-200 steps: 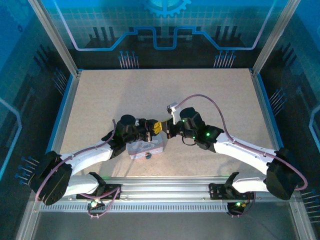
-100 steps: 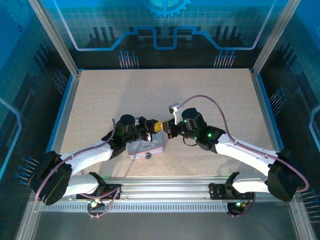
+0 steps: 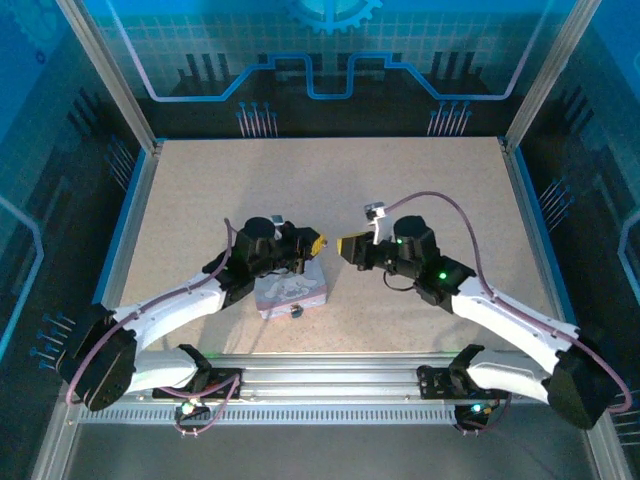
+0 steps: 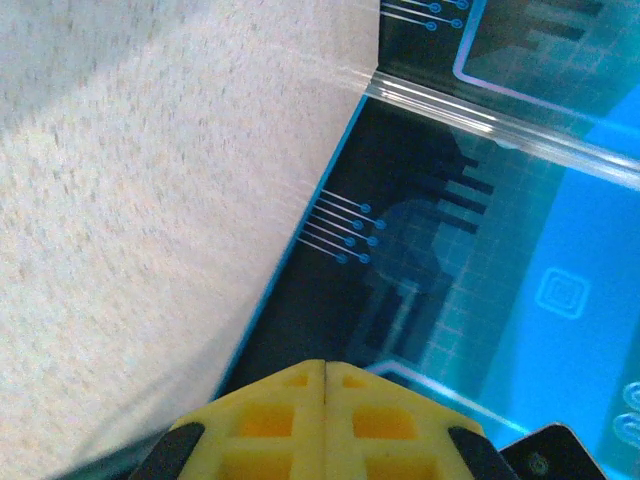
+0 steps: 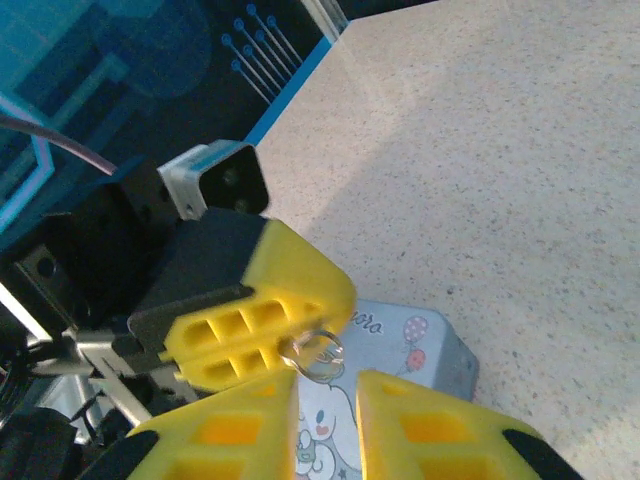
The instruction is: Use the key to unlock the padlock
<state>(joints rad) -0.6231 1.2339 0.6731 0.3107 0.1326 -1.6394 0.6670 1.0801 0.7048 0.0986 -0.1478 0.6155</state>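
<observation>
Left gripper point(image 3: 312, 243): it stood raised just over the far edge of the box point(image 3: 300, 290). The yellow fingers were pressed together, with no gap in the left wrist view.
Key point(image 5: 314, 352): a small metal loop stuck out from the tips of the left gripper, which was clamped on the key. The rest of the key was hidden between the fingers.
Right gripper point(image 3: 347, 247): it was just to the right of the box's far edge and faced the left gripper, with a little space between them. The jaws stood slightly apart and nothing was between them.
Padlock point(image 3: 296, 310): a tiny dark thing hung at the middle of the near side of the box. It was too small to tell whether its shackle was closed.
Box: it lay flat on the table point(image 3: 400, 180), with the printed lid up.
</observation>
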